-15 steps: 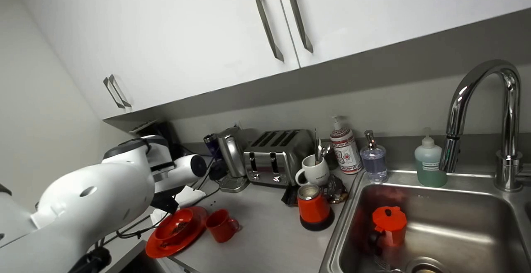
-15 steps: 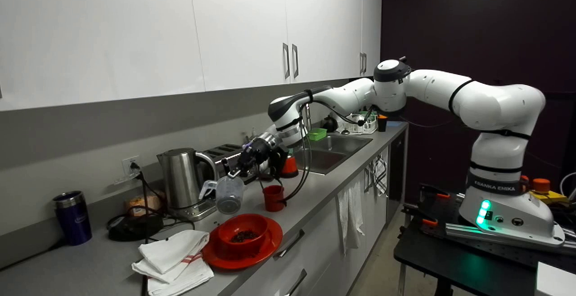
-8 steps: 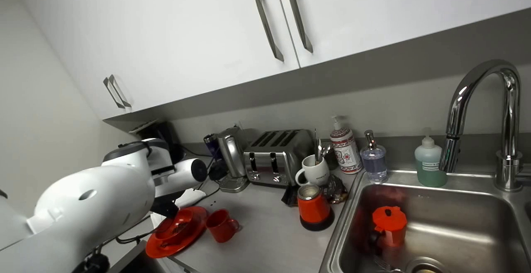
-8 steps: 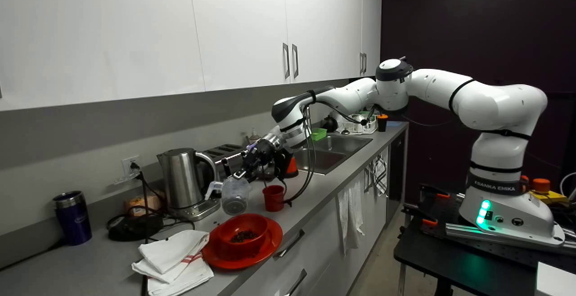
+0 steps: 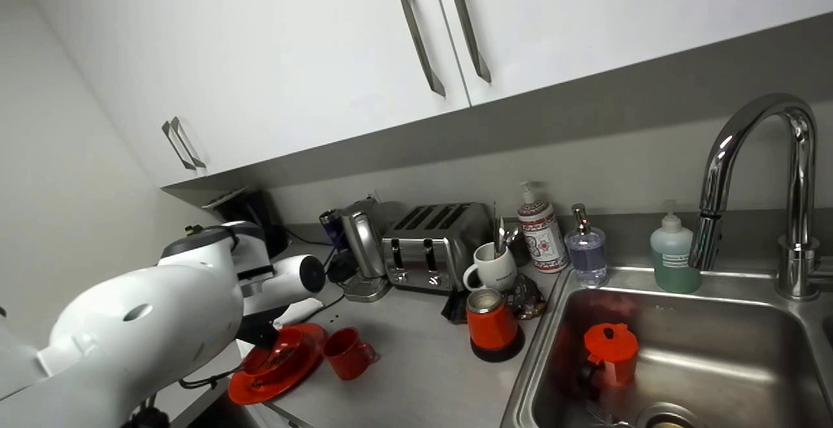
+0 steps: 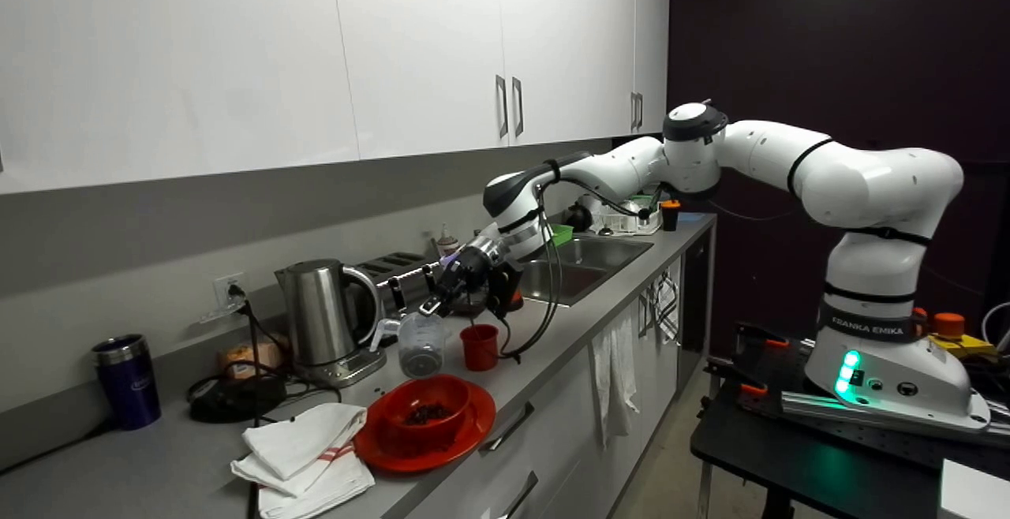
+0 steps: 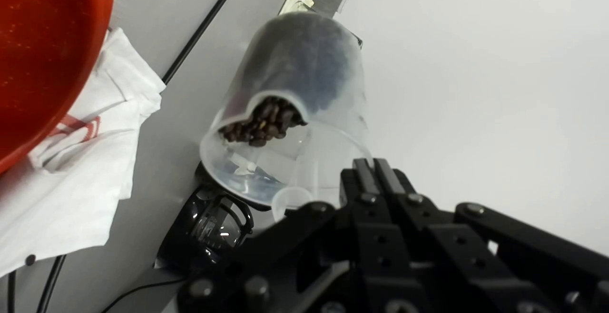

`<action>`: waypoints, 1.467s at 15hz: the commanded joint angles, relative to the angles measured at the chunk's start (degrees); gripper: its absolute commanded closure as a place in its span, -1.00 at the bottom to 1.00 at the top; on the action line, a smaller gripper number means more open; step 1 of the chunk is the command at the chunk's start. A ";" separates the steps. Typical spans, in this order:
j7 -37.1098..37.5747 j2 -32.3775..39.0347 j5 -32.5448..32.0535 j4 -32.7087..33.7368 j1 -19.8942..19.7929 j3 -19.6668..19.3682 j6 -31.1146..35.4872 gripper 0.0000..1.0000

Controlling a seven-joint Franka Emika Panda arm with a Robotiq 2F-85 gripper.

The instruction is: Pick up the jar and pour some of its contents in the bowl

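Pinches tilted jar [image 7: 297, 77] of dark beans [image 7: 261, 125] between near-touching fingers [image 7: 365, 178] — with more in bowl [image 6: 413, 395], lower centre in an exterior view.

The wrist view looks from close behind the gripper [image 7: 373, 162] at the jar [image 7: 299, 65]. In an exterior view we look from far off along the worktop [image 6: 173, 464], past the gripper. In an exterior view we face the wall [image 5: 625, 174], and the near arm [image 5: 176, 298] hides most of the gripper. The sink [image 6: 584, 276] and bowl [image 6: 418, 394] show in both exterior views.
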 commanded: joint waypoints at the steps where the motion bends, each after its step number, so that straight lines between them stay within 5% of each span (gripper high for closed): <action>1: -1.53 -1.39 2.40 -2.44 -1.26 0.52 0.61 0.92; 22: -4.32 1.23 11.47 2.16 -1.72 -1.28 -14.43 0.92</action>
